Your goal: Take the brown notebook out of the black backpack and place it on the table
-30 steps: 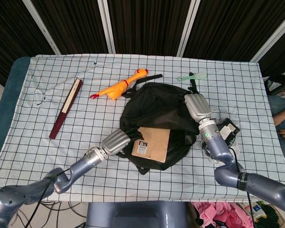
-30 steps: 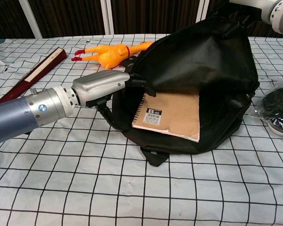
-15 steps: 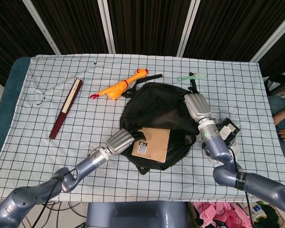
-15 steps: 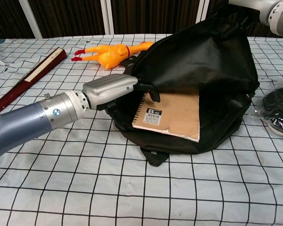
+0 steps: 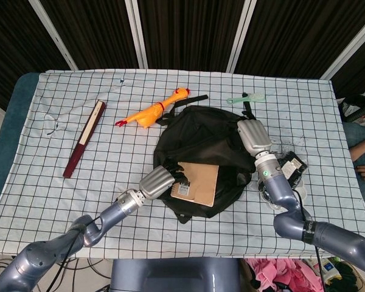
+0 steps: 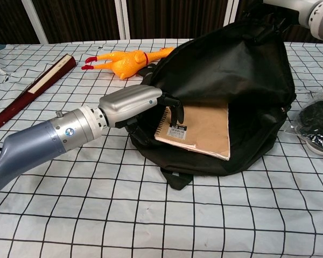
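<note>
In the open mouth of the soft black cloth backpack (image 6: pixel 226 70) lay the flat brown paper notebook with a wire spine (image 6: pixel 199 129). Most of its cover showed, and its top edge was tucked under the bag's dark flap. It sat tilted, with the wire spine on the side nearest the left hand (image 6: pixel 134 105).

The notebook looked thin and light. It looked a bit stiff too, like card, so it would likely slide out flat and not flop much. Its cover looked smooth, so it could slip from a loose hold. The best place to take hold seemed to be the spine corner by the small label, where the bumpy wire gives more to hold on to.

That was just where the left hand was. Its dark fingers (image 6: pixel 175 110) curled over the spine corner, near the label. The hand looked wrapped on that corner, but a thumb under the notebook could not be seen, so I cannot tell if it had a real hold.

The right hand (image 5: pixel 253 137) rested on the far right side of the bag, by the flap. I cannot tell if it held the cloth or only pressed on it.

The bag sat in the middle of the table with the white checked cloth (image 5: pixel 109 201). Beyond the bag lay an orange rubber chicken toy (image 5: pixel 151 111). Well off to the left lay a long dark red folded fan (image 5: pixel 84 139). A small pale green brush (image 5: pixel 246 97) lay at the back.
</note>
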Available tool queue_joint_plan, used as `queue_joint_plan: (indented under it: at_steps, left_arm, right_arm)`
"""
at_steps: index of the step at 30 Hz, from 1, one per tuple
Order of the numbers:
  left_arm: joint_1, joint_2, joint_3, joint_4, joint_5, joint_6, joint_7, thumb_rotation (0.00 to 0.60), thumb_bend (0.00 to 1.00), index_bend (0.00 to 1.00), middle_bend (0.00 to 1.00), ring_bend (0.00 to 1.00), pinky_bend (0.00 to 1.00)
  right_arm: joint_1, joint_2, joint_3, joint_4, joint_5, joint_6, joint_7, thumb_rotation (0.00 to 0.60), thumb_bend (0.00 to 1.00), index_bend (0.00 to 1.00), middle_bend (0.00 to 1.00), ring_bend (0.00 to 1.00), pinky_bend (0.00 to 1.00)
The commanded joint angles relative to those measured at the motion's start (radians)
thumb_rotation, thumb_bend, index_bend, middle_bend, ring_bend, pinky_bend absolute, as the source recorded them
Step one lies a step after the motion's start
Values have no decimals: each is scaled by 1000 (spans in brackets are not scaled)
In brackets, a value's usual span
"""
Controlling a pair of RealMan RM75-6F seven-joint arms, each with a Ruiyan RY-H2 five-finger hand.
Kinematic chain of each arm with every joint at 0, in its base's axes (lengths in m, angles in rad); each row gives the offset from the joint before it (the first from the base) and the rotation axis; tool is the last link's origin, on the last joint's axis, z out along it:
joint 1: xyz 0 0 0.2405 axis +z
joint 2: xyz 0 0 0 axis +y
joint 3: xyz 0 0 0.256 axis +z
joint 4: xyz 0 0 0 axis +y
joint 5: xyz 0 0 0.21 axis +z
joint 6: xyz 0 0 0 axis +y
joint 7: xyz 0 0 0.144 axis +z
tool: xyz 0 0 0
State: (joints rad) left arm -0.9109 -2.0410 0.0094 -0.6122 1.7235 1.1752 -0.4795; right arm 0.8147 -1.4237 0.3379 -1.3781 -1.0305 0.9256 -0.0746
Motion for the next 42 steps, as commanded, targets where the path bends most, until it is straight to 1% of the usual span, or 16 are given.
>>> queue_joint_plan:
  at_steps: [1,5,8,10,14,19,25,31,35,37,42]
  left_arm:
    - [1,-10,2,15,0,15,-7,600,272,424,471,241,264]
    - [-1,-17,1,27,-4,23,-18,600,275,442,488,251,270]
    - [-2,-19,1,31,-7,24,-24,600,281,484,523,281,306]
    - [-2,-21,3,36,-7,29,-23,600,311,512,549,304,333]
    - [0,-27,5,50,-9,38,-23,600,372,546,577,329,354]
    - [-4,-37,-5,64,-16,60,-36,600,440,608,635,382,405]
    - [-12,-50,-23,87,-34,68,-51,600,447,651,703,453,477]
    - [-21,-52,-31,96,-43,68,-57,600,447,652,710,461,494]
    - [-18,-34,-21,73,-40,73,-81,600,448,654,710,461,496]
    - [-9,-16,-13,52,-32,99,-91,600,448,656,711,462,498]
    - [5,33,-22,-10,-37,140,-111,600,454,670,722,471,505]
  right_arm:
    - [-1,1,0,0,-1,2,0,600,501,637,553,316,110]
    - [-1,3,-3,-1,-1,1,-2,600,501,637,553,317,110]
    - [-1,3,-4,-1,0,1,-3,600,502,637,554,317,110]
    - [-2,3,-4,-1,1,1,-2,600,502,637,554,317,110]
    - [-2,2,-5,1,-2,4,-1,600,502,637,554,317,110]
    - [-3,5,-7,0,-12,8,-1,600,502,636,554,317,110]
    - [-5,5,-9,0,-17,11,3,600,501,636,554,318,110]
    - [-5,8,-1,-4,-8,11,11,600,507,636,553,320,110]
    - [-9,15,3,-6,-7,18,12,600,510,636,554,321,110]
    - [-12,20,6,-6,2,16,18,600,510,636,553,321,110]
    - [-18,29,16,-8,22,10,33,600,511,636,554,322,110]
